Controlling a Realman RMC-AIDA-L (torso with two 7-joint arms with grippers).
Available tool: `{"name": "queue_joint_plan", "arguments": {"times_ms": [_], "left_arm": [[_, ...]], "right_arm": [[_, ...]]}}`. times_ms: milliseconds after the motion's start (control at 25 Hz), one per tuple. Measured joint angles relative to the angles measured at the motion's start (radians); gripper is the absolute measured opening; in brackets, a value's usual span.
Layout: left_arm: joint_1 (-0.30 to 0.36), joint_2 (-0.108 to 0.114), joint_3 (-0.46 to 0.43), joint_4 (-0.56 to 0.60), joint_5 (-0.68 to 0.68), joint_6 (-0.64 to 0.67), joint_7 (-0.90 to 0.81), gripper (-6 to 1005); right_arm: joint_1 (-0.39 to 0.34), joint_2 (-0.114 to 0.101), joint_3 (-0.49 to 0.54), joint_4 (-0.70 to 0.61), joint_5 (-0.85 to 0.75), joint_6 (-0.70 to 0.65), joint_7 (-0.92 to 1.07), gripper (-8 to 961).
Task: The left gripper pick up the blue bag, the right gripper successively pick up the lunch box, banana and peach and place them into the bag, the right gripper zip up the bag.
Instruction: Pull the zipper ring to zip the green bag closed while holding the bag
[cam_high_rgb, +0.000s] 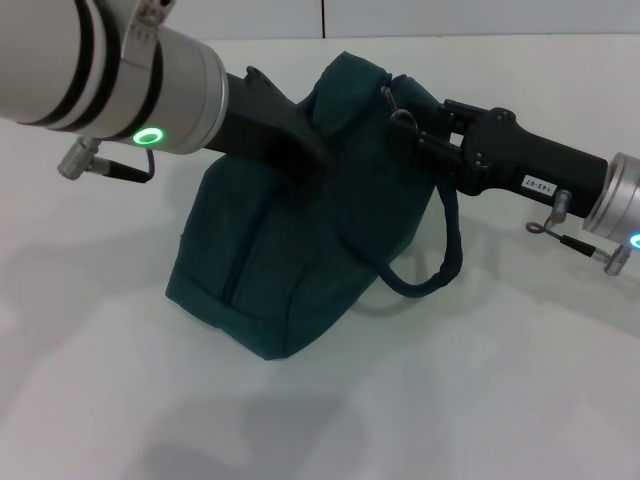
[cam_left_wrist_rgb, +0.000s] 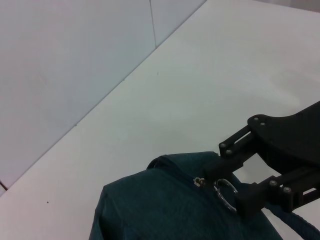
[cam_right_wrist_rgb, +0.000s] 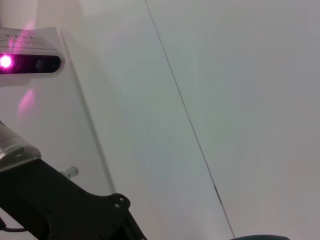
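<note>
Both hands work the blue bag (cam_high_rgb: 290, 270); left hand (cam_high_rgb: 318, 158) grips its top; right hand (cam_left_wrist_rgb: 225, 187), once it has pinched the ring pull (cam_left_wrist_rgb: 226, 194), should draw steadily along the zipper.

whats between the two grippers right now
The top of the blue bag lies between the left gripper and the right gripper, with its zipper ring at the right gripper's fingertips. The head view shows this.
</note>
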Motion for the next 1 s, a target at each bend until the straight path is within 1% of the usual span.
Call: {"name": "queue_joint_plan", "arguments": {"times_ms": [160,600,1000], "left_arm": [[0.000,0.000,-0.002,0.000,0.000,-0.001,0.000,50],[0.001,0.000,-0.003,0.000,0.000,-0.008,0.012,56],[0.008,0.000,0.002,0.010,0.000,-0.012,0.012,62]], "right_arm": [[0.000,0.000,0.000,0.000,0.000,0.000,-0.006,387],[0.000,-0.001,0.000,-0.001,0.000,0.010,-0.010,165],[-0.004,-0.001,0.000,-0.001,0.006,0.004,-0.010,72]]}}
